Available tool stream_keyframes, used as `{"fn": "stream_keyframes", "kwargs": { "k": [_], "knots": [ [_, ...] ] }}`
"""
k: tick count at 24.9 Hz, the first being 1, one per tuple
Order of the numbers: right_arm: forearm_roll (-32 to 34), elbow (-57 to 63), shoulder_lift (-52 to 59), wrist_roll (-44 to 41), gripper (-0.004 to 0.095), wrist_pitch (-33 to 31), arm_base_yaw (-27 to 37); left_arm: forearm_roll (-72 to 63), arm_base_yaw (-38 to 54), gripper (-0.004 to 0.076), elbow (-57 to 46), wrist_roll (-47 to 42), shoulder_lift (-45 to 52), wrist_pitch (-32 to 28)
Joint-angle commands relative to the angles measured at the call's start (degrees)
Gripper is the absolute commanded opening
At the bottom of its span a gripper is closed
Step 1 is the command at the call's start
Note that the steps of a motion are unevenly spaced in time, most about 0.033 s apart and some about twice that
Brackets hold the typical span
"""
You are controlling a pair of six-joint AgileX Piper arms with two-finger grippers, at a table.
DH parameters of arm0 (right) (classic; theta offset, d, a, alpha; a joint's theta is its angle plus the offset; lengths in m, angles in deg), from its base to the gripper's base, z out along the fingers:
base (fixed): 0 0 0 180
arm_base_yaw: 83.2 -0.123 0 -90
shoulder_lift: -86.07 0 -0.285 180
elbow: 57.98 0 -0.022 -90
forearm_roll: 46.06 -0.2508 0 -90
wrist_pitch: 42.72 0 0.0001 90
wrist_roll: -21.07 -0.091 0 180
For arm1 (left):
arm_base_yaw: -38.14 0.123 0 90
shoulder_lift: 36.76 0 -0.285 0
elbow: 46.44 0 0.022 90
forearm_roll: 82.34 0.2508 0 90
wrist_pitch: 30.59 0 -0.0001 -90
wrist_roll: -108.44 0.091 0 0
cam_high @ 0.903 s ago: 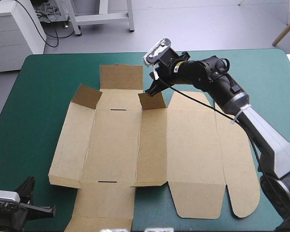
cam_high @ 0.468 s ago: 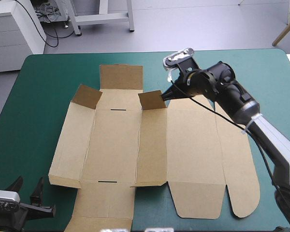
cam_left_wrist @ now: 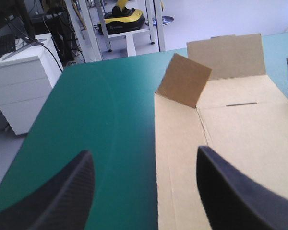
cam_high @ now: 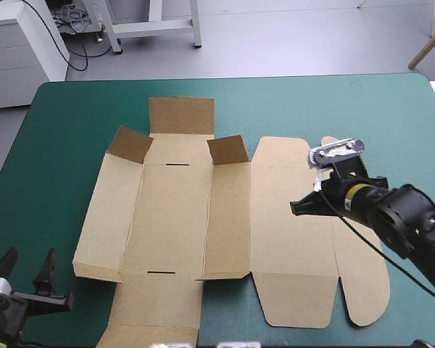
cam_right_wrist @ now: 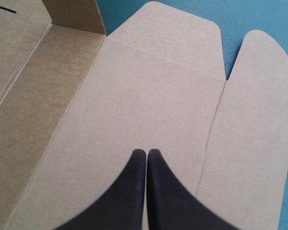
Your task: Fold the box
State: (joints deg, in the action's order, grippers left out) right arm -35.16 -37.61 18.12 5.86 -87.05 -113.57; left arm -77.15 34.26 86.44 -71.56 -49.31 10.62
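Note:
The brown box (cam_high: 174,210) lies as a flat cut sheet in the middle of the table, with two small flaps (cam_high: 228,149) raised at its far corners. My right gripper (cam_high: 297,209) is shut and hovers over the wide right panel, holding nothing. In the right wrist view the right gripper (cam_right_wrist: 147,155) forms one pointed arch above that panel (cam_right_wrist: 149,91). My left gripper (cam_high: 29,274) stands open at the table's near left corner, clear of the box. The left wrist view shows the left gripper (cam_left_wrist: 144,191) open, with the box's left edge (cam_left_wrist: 177,158) and the left raised flap (cam_left_wrist: 182,79) ahead.
Bare teal-green cover (cam_high: 58,145) lies left of the box and more of it (cam_high: 391,116) beyond the right panel. A white drawer cabinet (cam_high: 22,43) stands off the table's far left corner.
My right gripper left the far right raised flap and drew back toward the near right, over the wide panel. My left gripper went from shut to open.

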Motion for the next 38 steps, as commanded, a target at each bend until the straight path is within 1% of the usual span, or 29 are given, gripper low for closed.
{"fn": "stream_keyframes", "kwargs": {
  "k": [1,3,7,9,10,14,15,19,22,24,26,27,28,30,31,35,36,38],
  "knots": [
    [1.6,1.35,5.91,-0.37,-0.001,1.99,0.14,3.9,-0.07,0.0526,6.13,-0.51,-7.23,-4.68],
    [1.6,3.1,9.04,-1.47,-0.001,1.74,0.14,6.56,-0.07,0.0557,8.47,-2.1,-11.14,-3.04],
    [1.5,6.0,14.55,-1.48,-0.001,0.52,0.14,7.58,-0.07,0.056,13.11,-3.44,-18.56,-1.5],
    [1.5,7.98,17.31,-1.48,-0.001,0.2,0.14,6.36,-0.07,0.056,16.32,-3.44,-22.49,0.55],
    [1.5,10.01,19.61,-1.48,-0.0009,0.2,0.14,5.75,-0.07,0.056,20.24,-3.33,-27.37,3.61],
    [1.5,14.25,24.15,-1.48,-0.001,0.2,0.14,5.63,-0.07,0.056,27.43,-2.39,-37.14,6.97],
    [1.5,16.04,26.46,-1.48,-0.001,0.2,0.14,4.92,-0.07,0.0557,30.93,-2.39,-42.36,8.21],
    [1.5,19.65,31.63,-1.37,-0.0009,0.2,0.14,0.56,-0.07,0.0556,34.58,-0.95,-52.11,10.26],
    [1.5,20.64,35.24,-1.37,-0.001,0.17,0.14,-0.41,0.02,0.0556,34.58,-0.95,-56.94,12.77],
    [1.5,21.43,37.81,-1.37,-0.0014,0.17,0.14,-2.64,2.31,0.0556,34.58,-0.82,-60.43,14.35],
    [1.5,22.55,39.89,-1.37,-0.0014,-0.04,0.14,-10.4,8.02,0.0556,34.58,3.38,-63.61,14.35],
    [1.39,23.16,40.99,-1.37,-0.0014,-0.19,0.14,-17.04,12.53,0.0556,34.58,7.53,-65.28,14.77],
    [1.39,23.34,41.55,-1.37,-0.0014,-0.33,0.14,-20.68,14.9,0.0556,34.58,10.05,-66.18,15.63],
    [1.39,23.76,42.65,-1.23,-0.0014,-0.44,0.14,-28.94,21.69,0.0556,34.58,17.01,-68.99,19.09],
    [1.39,23.76,43.38,-1.14,-0.0014,-0.52,0.14,-32.26,24.71,0.0556,34.58,20.51,-71.21,22.34],
    [1.39,23.76,43.95,0.0,-0.0014,-0.57,0.14,-32.84,28.69,0.0556,34.32,26.52,-76.27,29.95],
    [1.39,23.76,43.95,0.32,-0.0014,-0.57,0.14,-32.55,28.81,0.0556,34.04,27.32,-76.98,30.99],
    [1.39,23.76,43.95,0.58,-0.0014,-0.57,0.14,-32.7,28.81,0.0556,33.2,27.69,-78.47,31.17]
  ]
}}
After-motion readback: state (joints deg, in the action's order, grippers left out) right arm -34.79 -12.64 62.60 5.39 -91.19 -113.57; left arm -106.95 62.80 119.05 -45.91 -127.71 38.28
